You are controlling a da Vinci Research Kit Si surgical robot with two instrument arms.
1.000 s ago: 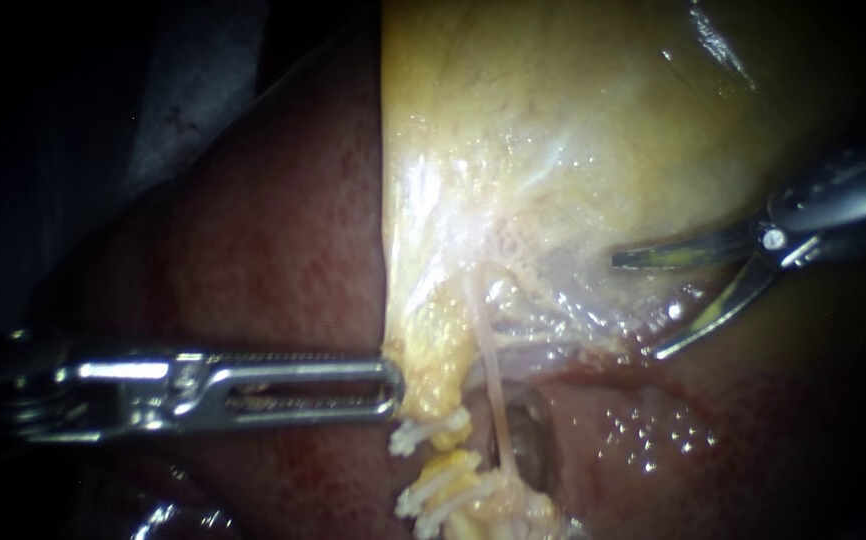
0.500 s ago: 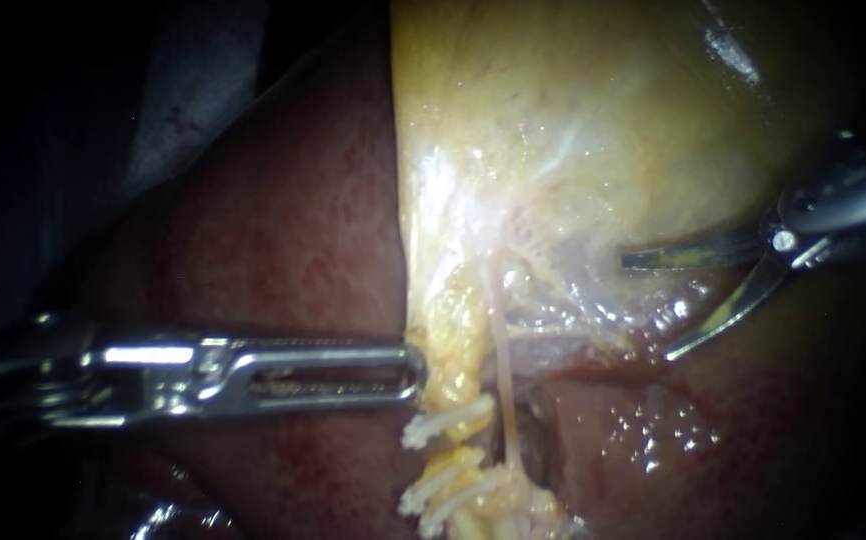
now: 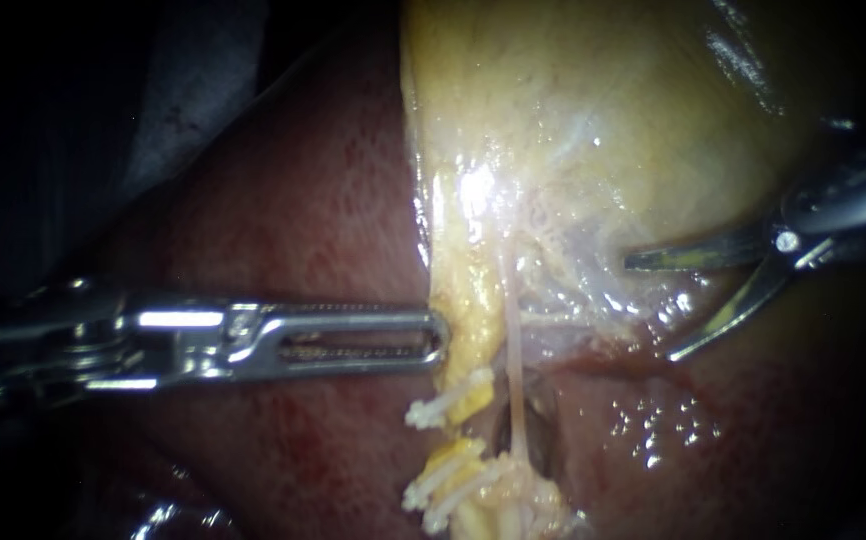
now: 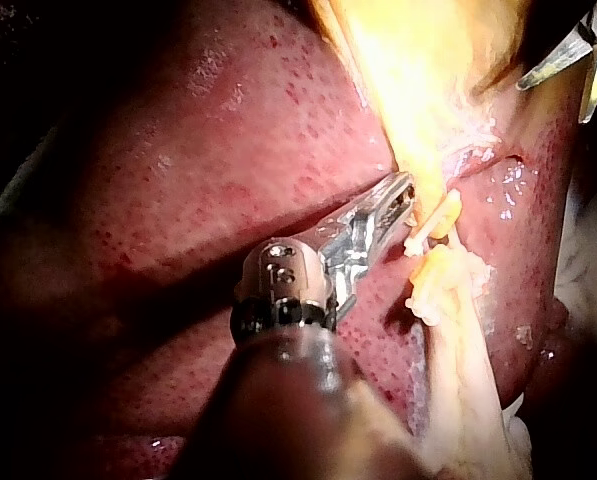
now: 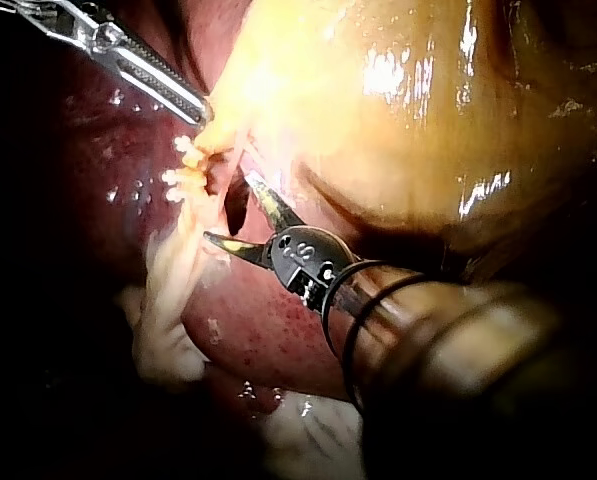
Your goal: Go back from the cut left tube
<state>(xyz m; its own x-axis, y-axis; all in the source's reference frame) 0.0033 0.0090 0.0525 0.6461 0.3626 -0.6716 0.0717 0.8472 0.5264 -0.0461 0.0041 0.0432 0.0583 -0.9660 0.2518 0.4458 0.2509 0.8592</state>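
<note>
**Cut left tube lies across from the open right claw, toward the left instrument**

Cut left tube, yellow and fatty with white clips [image 3: 465, 398], is seen in two stumps with a gap between them, low in the endoscope view at the lower edge of the glistening yellow gallbladder [image 3: 593, 120], over the dark red liver [image 3: 293, 230]. Its long axis runs roughly up-down there. A thin pale strand [image 3: 515, 370] runs just beside it, uncut.

Right instrument, slim and steel with curved blades [image 3: 650, 308], is placed well apart from the stumps. From its claw the tube lies toward the left instrument and a little lower, with the strand between them. The claw is spread wide and nothing is held. One blade lies over the filmy tissue under the gallbladder; contact cannot be told. The right wrist view [image 5: 228, 210] puts the stumps [image 5: 193, 165] ahead of the blade tips.

Left instrument, steel with slotted straight claw [image 3: 438, 335], is the nearer one. Its claw is closed flat, the tip touching the yellow edge just above the upper stump [image 4: 433, 215]. Yellow tissue is pinched between the halves [image 4: 403, 192] at the tip.

Judged: withdrawal is to be made by the right instrument along its own shaft, away from the strand.
</note>
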